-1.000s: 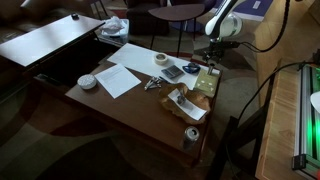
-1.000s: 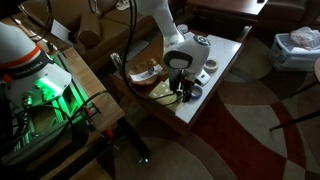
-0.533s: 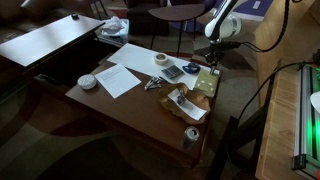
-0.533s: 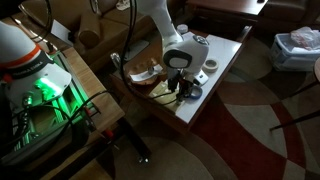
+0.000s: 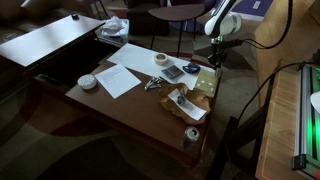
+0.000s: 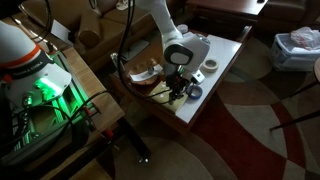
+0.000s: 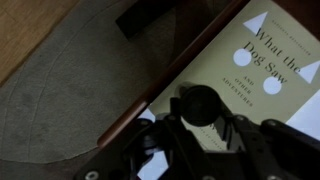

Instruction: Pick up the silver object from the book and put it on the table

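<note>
Book lies at the edge of the table, with the silver object on its cover. Paper sheet lies mid-table; can sits at a corner, well apart from the book

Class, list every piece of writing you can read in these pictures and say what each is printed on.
"What the Dog Saw": on the pale yellow book cover, wrist view.
"AND OTHER ADVENTURES": same cover, smaller print.
Any print on the reddish-brown wooden table: too small to read in both exterior views.
</note>
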Robot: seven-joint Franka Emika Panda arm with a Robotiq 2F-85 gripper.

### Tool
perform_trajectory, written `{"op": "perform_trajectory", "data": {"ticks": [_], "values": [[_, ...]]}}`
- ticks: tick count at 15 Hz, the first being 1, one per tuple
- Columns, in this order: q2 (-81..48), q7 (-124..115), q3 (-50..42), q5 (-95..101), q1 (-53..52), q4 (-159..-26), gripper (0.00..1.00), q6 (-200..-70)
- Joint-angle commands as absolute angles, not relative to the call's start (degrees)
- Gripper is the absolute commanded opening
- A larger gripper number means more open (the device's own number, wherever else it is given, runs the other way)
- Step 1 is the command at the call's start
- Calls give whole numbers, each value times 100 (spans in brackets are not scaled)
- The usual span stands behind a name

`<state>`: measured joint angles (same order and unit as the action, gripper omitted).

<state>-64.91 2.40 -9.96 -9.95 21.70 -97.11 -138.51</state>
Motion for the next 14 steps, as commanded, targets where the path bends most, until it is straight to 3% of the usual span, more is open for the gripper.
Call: {"op": "perform_trajectory", "data": {"ticks": [1, 5, 6, 11, 12, 14], "values": [[-5825, 987, -650, -788, 2211, -10456, 11, -13738], [-5259, 1546, -264, -600, 1943, -11302, 11, -13720], [-5645, 1316, -346, -741, 2081, -10739, 36, -13740], [-5360, 1420, -253, -650, 1886, -11172, 36, -13740], [-5359, 1450, -257, -643, 1903, -11175, 11, -13740], [-5389, 1696, 59, -745, 1930, -11283, 11, -14153]]}}
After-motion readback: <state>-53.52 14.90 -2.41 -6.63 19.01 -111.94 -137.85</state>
